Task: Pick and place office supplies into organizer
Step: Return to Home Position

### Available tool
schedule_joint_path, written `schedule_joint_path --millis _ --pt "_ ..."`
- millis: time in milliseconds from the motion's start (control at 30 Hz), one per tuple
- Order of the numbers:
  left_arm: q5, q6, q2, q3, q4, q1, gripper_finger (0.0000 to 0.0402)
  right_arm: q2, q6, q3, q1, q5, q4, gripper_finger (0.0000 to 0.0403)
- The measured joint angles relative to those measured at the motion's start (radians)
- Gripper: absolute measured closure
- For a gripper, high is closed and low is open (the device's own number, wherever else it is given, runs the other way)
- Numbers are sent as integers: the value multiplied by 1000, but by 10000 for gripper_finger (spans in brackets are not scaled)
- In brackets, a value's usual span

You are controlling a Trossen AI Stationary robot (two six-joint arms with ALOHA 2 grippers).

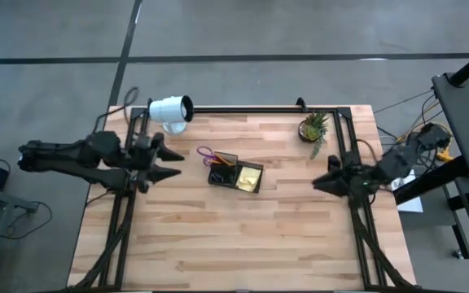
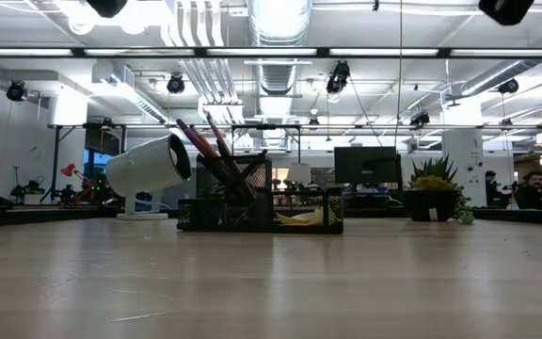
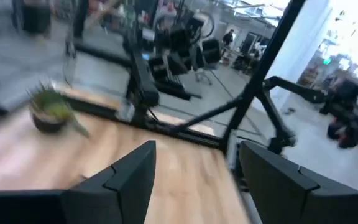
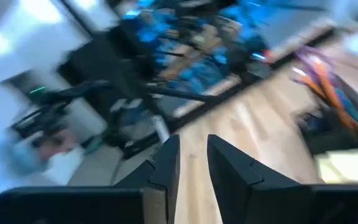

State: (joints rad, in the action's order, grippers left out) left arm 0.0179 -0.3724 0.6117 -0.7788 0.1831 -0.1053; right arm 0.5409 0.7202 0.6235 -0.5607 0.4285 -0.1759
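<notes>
The black organizer (image 1: 234,172) stands mid-table, seen also in the low view (image 2: 262,202). Purple-handled scissors (image 1: 206,152) and thin pens (image 2: 210,141) lean slanted in its taller section. A yellow sticky-note pad (image 1: 249,177) lies in a lower compartment. My left gripper (image 1: 181,163) hovers left of the organizer, pointing level at it, open with nothing between its fingers (image 3: 197,162). My right gripper (image 1: 316,182) hovers near the table's right edge, pointing toward the organizer. Its fingers stand a narrow gap apart with nothing between them (image 4: 193,146).
A white cylindrical lamp (image 1: 171,110) lies at the far left. A small potted plant (image 1: 313,128) stands at the far right. A black frame rail (image 1: 243,108) runs along the far edge. Bare wood (image 1: 234,244) fills the near half.
</notes>
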Motion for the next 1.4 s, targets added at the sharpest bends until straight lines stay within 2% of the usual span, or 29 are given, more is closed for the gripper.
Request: schedule_joint_path --millis 133,200,300,433,600,767,933,1033,1167,1267,1333,1400 --pt "-15 118 -45 10 -3 48 185 -181 -69 -88 18 -14 3 326" --pt "-71 125 -60 50 -52 77 185 -282 -98 -136 24 -12 5 326" --pt "-157 103 -76 142 -226 114 185 -402 -138 -202 35 -13 34 329" --pt "-185 65 -81 294 -481 139 185 -531 -188 -269 36 -47 33 333" --pt "-190 30 19 449 -814 169 185 -534 -195 -310 42 -113 15 335" --pt "-192 -7 66 564 -948 202 185 -539 -223 -348 43 -134 -5 335" --pt "-188 -27 12 688 -1091 231 185 -541 -228 -351 45 -111 -100 335" --pt "-178 -16 -38 767 -1113 250 185 -541 -199 -330 45 -114 -193 335" --pt "-143 -56 -127 768 -914 264 185 -540 -125 -295 44 -112 -379 335" --pt "-84 -55 -189 771 -846 271 185 -540 -20 -287 44 -112 -421 335" --pt "-62 -11 -226 771 -829 272 185 -539 -45 -287 44 -127 -419 335" --pt "-60 30 -259 771 -819 277 185 -540 -136 -287 44 -168 -398 335"
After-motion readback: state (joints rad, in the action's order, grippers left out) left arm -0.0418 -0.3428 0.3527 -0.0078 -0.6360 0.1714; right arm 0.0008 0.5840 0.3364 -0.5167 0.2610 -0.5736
